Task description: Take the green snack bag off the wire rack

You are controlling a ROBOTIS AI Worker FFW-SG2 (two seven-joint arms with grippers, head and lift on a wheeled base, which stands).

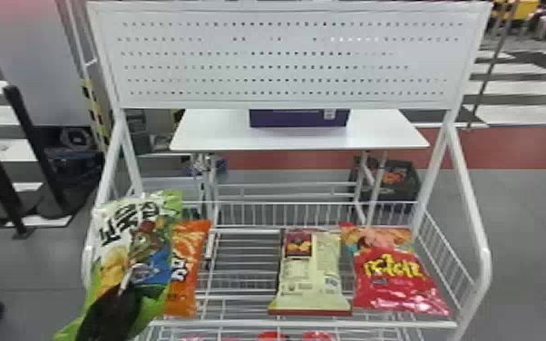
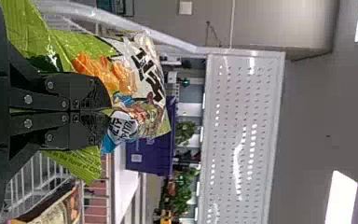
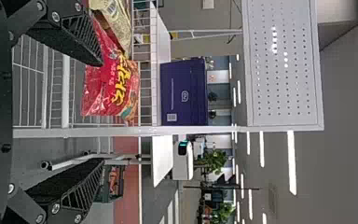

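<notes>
Glossy plastic film, probably slick, wraps the green snack bag (image 1: pixel 136 236); it should be light and soft, its contents easily crushed, so a modest squeeze on the lower half suits it. The left gripper (image 2: pixel 106 111) pinches it there, fingers aimed forward, with the bag tilted at the left end of the wire rack (image 1: pixel 304 323), partly covering the orange bag (image 1: pixel 190 267) in the head view. The right gripper (image 3: pixel 102 112) has its fingers spread.
</notes>
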